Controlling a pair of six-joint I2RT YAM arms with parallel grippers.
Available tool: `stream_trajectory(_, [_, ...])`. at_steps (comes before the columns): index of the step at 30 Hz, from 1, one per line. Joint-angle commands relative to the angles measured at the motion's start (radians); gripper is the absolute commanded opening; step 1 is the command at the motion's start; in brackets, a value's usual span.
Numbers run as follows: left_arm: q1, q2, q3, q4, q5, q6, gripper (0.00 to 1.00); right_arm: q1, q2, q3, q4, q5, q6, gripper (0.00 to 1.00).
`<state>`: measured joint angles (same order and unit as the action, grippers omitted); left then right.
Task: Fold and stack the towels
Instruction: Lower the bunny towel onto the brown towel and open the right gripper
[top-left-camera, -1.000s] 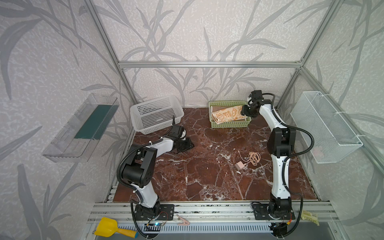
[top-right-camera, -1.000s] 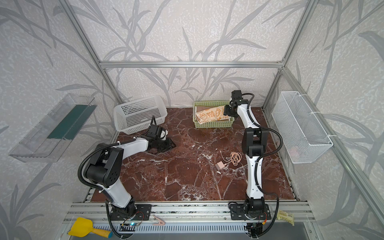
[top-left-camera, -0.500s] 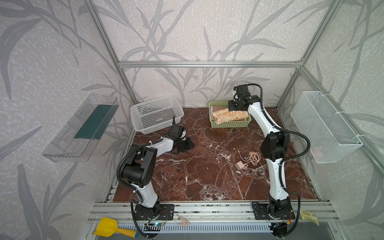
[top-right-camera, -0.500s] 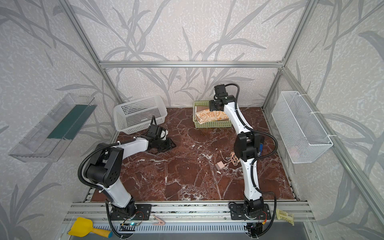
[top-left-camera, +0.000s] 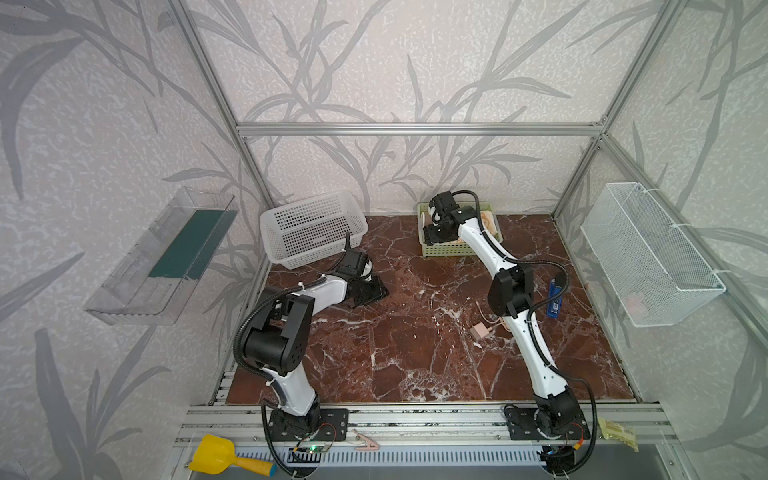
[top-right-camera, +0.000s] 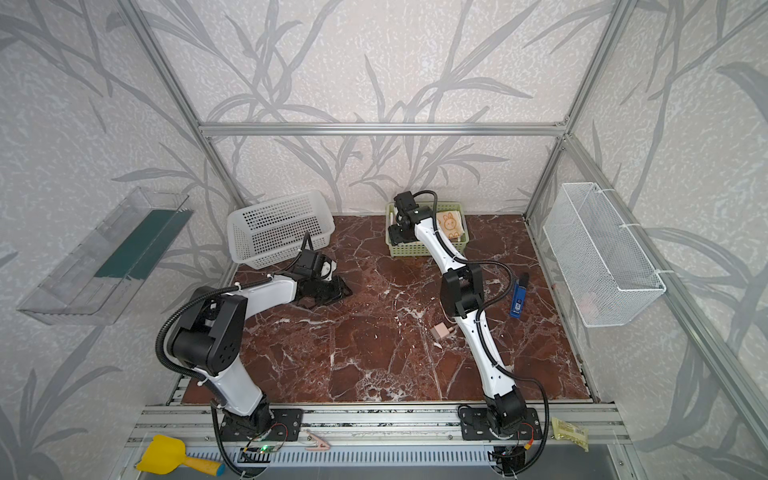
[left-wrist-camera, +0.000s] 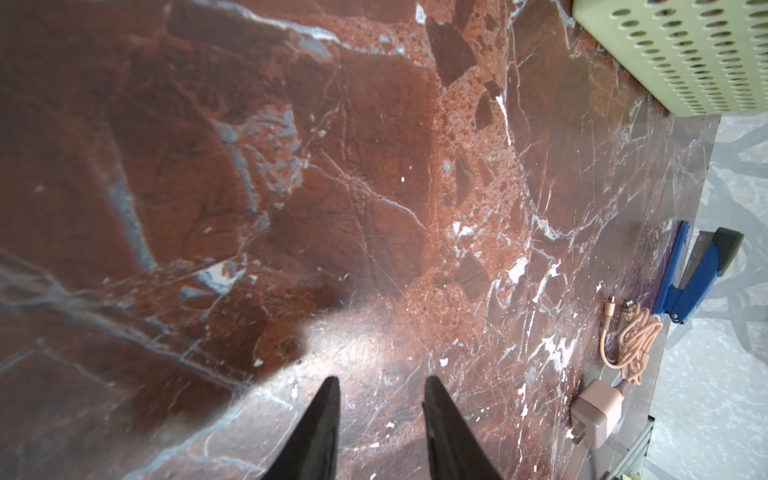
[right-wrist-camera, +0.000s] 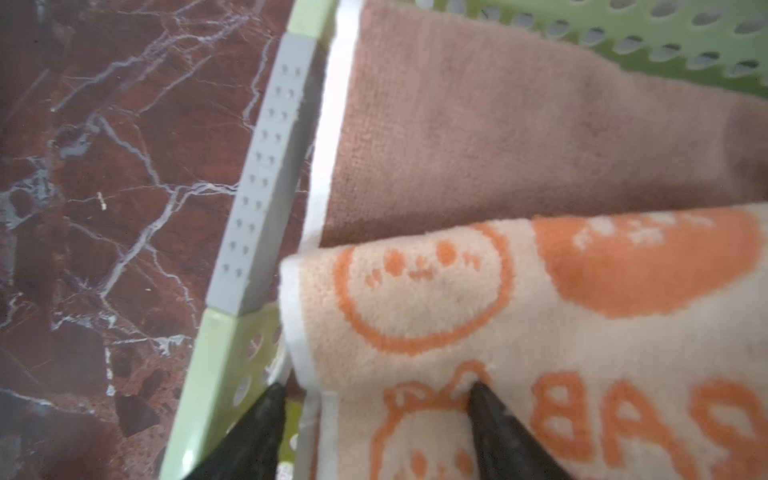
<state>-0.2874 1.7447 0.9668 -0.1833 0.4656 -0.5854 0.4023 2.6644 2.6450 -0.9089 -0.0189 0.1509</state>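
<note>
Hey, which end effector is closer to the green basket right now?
Right. The right end effector is over one end of the green basket, open at the orange-print towel. The left end effector sits low over the bare table by the white basket, far off.

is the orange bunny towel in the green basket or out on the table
In the basket: the orange bunny towel lies inside the green basket rim, over a coral towel.

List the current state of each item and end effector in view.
left end effector: open, empty, over bare marble.
right end effector: open, straddling the orange bunny towel edge.
orange bunny towel: folded, in the green basket.
coral towel: beneath it, same basket.
white basket: tilted, no towels.
charger: unplugged, cable coiled.
</note>
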Motion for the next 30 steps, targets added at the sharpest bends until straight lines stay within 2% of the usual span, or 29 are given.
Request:
stream_trajectory(1, [-0.006,-0.011,0.002,-0.021,-0.001,0.018,0.36,-0.007,0.004,0.033,-0.001,0.024,0.006,0.49])
stream_trajectory(4, [-0.005,-0.011,-0.002,-0.019,-0.004,0.020,0.36,-0.007,-0.021,0.009,0.054,0.033,0.021,0.25])
stream_trajectory(7, [-0.005,-0.013,-0.007,-0.018,-0.003,0.016,0.36,-0.007,-0.060,-0.045,0.145,0.030,0.047,0.10])
stream_trajectory(14, [-0.004,-0.027,-0.008,-0.025,-0.007,0.020,0.36,-0.009,-0.113,-0.090,0.277,0.005,0.138,0.02])
stream_trajectory(20, [-0.004,-0.041,-0.017,-0.029,-0.011,0.021,0.36,-0.011,-0.104,-0.073,0.338,0.013,0.186,0.02])
stream_trajectory(25, [-0.004,-0.052,-0.022,-0.028,-0.013,0.019,0.36,-0.019,-0.076,-0.062,0.327,0.013,0.232,0.04])
stream_trajectory(26, [-0.005,-0.056,-0.022,-0.032,-0.014,0.021,0.36,-0.020,-0.084,-0.078,0.334,0.008,0.240,0.08])
stream_trajectory(27, [-0.003,-0.060,-0.021,-0.038,-0.017,0.024,0.36,-0.019,-0.097,-0.102,0.344,-0.005,0.245,0.21])
stream_trajectory(28, [-0.001,-0.064,-0.018,-0.046,-0.020,0.029,0.36,-0.019,-0.114,-0.124,0.354,-0.023,0.247,0.39])
stream_trajectory(29, [0.000,-0.068,-0.015,-0.056,-0.023,0.034,0.36,-0.019,-0.129,-0.141,0.354,-0.040,0.245,0.51])
stream_trajectory(30, [0.004,-0.076,-0.012,-0.065,-0.029,0.042,0.36,-0.019,-0.153,-0.155,0.345,-0.051,0.238,0.58])
